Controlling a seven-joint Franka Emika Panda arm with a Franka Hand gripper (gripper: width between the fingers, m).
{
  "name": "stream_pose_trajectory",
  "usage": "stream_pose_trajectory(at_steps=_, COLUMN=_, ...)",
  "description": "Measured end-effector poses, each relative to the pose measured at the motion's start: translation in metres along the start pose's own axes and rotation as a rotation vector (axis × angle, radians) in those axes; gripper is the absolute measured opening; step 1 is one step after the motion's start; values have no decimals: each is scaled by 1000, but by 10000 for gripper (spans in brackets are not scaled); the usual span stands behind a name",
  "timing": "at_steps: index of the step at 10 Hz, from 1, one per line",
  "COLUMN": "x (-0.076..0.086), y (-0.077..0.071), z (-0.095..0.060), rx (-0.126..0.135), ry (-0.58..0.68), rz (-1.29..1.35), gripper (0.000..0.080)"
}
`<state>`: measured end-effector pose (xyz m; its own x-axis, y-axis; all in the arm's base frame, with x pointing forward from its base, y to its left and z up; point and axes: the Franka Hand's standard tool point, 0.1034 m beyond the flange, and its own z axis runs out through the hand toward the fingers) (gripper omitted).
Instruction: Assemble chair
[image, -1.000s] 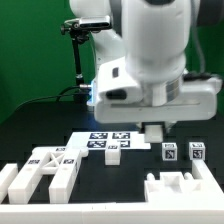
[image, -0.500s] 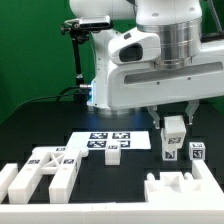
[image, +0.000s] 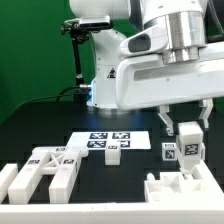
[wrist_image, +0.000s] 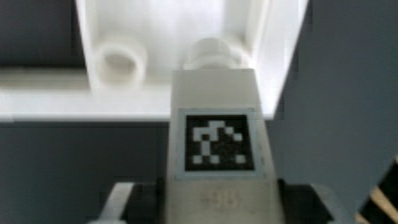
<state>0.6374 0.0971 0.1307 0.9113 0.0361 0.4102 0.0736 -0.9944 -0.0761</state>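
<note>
Tagged white block (image: 188, 150), pinched in the part-closed gripper (image: 187, 130), could be jammed if lowered misaligned onto the chair slab (image: 172, 190).

Fingers (wrist_image: 119, 202) mostly beyond wrist view's edge, tagged chair block (wrist_image: 217, 140) fairly sharp.
</note>
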Motion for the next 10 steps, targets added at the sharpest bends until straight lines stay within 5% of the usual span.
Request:
stream_pose_trajectory(at_steps=3, x=-3, y=1, z=3, rx=-7, ry=71, rz=-4, gripper=285)
stream_pose_trajectory(at_steps=6, x=-11, y=-30, z=14, rx=-1, ry=132, rz=-62, gripper=286)
stream_pose_trajectory(at_steps=10, x=-15, y=-14, z=27, rx=-18, ry=133, rz=-88, gripper=286)
